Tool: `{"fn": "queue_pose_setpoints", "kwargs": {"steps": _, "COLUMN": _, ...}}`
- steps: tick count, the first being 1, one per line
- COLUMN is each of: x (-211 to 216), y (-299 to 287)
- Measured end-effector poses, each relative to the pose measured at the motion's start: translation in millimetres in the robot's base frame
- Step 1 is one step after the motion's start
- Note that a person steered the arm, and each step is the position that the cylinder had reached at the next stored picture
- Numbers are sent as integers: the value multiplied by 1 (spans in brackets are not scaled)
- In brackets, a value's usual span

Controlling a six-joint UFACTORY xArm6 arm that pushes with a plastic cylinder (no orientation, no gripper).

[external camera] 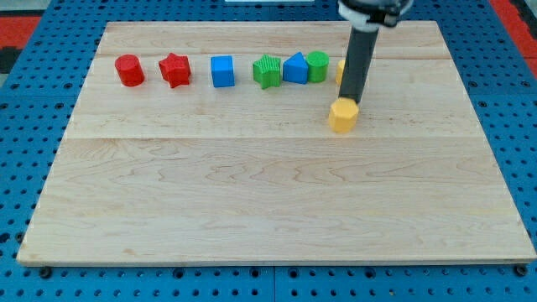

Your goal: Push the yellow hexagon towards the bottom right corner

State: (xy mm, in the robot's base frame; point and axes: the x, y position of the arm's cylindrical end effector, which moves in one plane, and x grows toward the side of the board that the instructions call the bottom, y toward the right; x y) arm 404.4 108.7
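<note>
The yellow hexagon (342,116) lies on the wooden board (268,193), right of the middle in the upper half. My rod comes down from the view's top and my tip (350,101) touches the hexagon's top right edge. A second yellow block (341,70) shows only as a sliver behind the rod; its shape is hidden.
A row of blocks runs along the board's top: a red cylinder (129,70), a red star (174,70), a blue cube (222,71), a green star (267,71), a blue triangular block (294,68) and a green cylinder (317,65). Blue pegboard surrounds the board.
</note>
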Motion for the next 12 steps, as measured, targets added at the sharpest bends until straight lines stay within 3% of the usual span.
{"fn": "queue_pose_setpoints", "kwargs": {"steps": 1, "x": 22, "y": -13}}
{"fn": "queue_pose_setpoints", "kwargs": {"steps": 2, "x": 18, "y": -79}}
{"fn": "queue_pose_setpoints", "kwargs": {"steps": 3, "x": 35, "y": -57}}
{"fn": "queue_pose_setpoints", "kwargs": {"steps": 4, "x": 39, "y": 40}}
{"fn": "queue_pose_setpoints", "kwargs": {"steps": 6, "x": -16, "y": -69}}
{"fn": "queue_pose_setpoints", "kwargs": {"steps": 8, "x": 50, "y": 31}}
{"fn": "queue_pose_setpoints", "kwargs": {"steps": 9, "x": 12, "y": -60}}
{"fn": "queue_pose_setpoints", "kwargs": {"steps": 10, "x": 69, "y": -62}}
{"fn": "queue_pose_setpoints", "kwargs": {"steps": 11, "x": 76, "y": 60}}
{"fn": "queue_pose_setpoints", "kwargs": {"steps": 12, "x": 69, "y": 11}}
